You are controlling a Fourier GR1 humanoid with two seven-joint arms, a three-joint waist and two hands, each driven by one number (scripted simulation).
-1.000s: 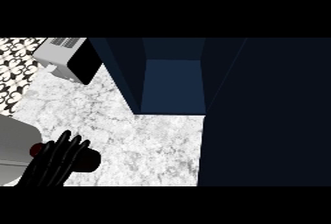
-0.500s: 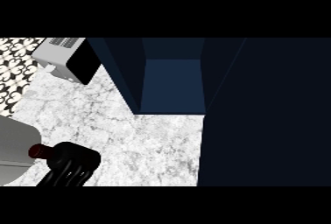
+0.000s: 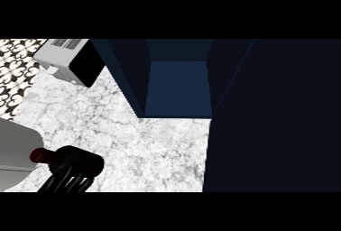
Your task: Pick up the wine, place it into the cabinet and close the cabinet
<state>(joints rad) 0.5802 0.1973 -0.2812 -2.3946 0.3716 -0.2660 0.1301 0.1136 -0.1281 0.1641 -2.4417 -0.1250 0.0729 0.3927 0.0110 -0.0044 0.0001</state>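
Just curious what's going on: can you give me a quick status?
Left hand beside wine bottle, low left on counter. Right hand out of view. Cabinet open, path looks free.

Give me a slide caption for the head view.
Left hand reaches for the wine bottle on the marble counter, below the open cabinet.

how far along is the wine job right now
Early. Done: nothing is in the cabinet yet; it stands open and its inside shows bare. In hand: nothing yet; the left hand has its fingers beside the wine at the counter's lower left, red cap pointing left. Left: grasp the bottle, carry it to the cabinet, set it inside, close the door. The right hand is out of view.
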